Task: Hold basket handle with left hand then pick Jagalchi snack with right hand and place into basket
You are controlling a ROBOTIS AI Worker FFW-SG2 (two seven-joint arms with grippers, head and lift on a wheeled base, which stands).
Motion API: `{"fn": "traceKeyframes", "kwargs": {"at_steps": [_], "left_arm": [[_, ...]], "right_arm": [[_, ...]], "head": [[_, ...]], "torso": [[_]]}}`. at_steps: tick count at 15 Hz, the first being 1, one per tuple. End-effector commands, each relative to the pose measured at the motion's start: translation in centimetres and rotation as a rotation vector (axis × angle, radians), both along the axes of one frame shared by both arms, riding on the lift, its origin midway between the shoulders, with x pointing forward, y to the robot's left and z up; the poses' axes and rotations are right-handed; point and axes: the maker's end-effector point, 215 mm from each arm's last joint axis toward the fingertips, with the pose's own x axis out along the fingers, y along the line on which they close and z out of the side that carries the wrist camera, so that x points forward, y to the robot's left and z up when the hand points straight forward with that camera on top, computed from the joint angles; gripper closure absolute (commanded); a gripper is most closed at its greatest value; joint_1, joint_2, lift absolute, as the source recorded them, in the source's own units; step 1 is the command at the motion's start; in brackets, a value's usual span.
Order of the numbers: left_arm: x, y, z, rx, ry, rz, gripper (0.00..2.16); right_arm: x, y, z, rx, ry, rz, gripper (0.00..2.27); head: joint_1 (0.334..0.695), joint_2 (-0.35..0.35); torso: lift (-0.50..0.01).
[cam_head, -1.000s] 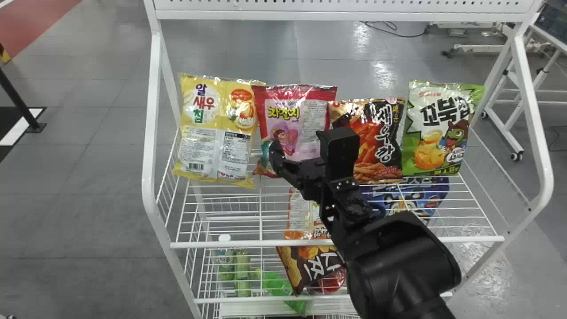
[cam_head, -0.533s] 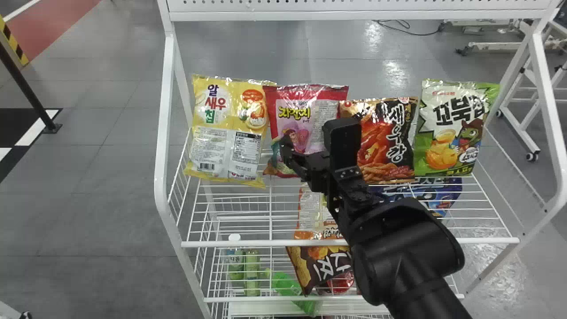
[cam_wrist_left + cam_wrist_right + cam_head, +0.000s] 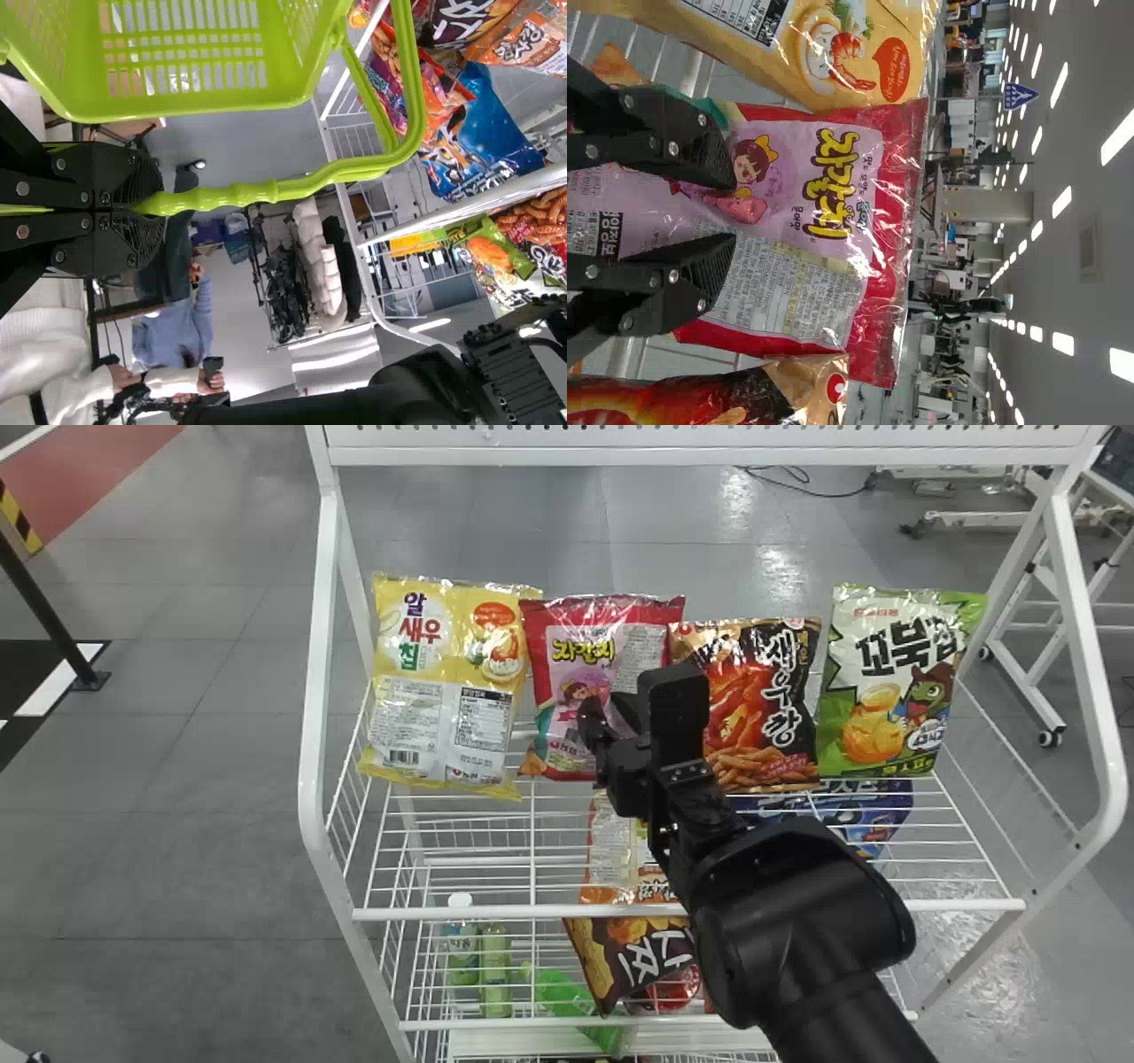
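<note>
One red Jagalchi snack [image 3: 580, 638] stands on the upper wire shelf [image 3: 478, 913], and the right gripper [image 3: 608, 717] is right at its face, fingers closing! Yellow bag [image 3: 416, 708] to its left; black bag [image 3: 771, 691], then green bag [image 3: 886, 682], to its right. Bottles [image 3: 495, 974] fill the lower tier's left. And the left gripper [image 3: 159, 208]? Clamped on the green basket's [image 3: 204, 111] handle [image 3: 266, 192]!

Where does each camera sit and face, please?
Head view: on the head, facing forward and down at the white rack; right arm shows.
Left wrist view: on the wrist, facing the basket handle; left gripper and right arm show.
Right wrist view: on the wrist, facing the Jagalchi snack, which the head view shares; right gripper shows.
</note>
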Motion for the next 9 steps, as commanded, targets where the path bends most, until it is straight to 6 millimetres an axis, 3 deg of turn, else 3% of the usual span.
{"fn": "traceKeyframes", "kwargs": {"at_steps": [1, 3, 9], "left_arm": [[0.1, -0.3, 0.0, -0.004, 0.002, -0.003, 1.52], [0.0, -0.3, -0.1, -0.004, 0.003, -0.003, 1.52], [-0.6, -0.4, 0.1, -0.010, 0.008, -0.006, 1.52]], "right_arm": [[-0.8, 0.5, 0.4, 0.024, -0.003, 0.004, 1.69], [-1.2, 0.7, 0.9, 0.039, -0.012, 0.006, 1.79], [-2.9, 1.3, 3.2, 0.090, -0.048, 0.025, 1.80]], "head": [[0.695, -0.010], [0.695, -0.010], [0.695, -0.002]], "torso": [[-0.010], [-0.010], [-0.010]]}}
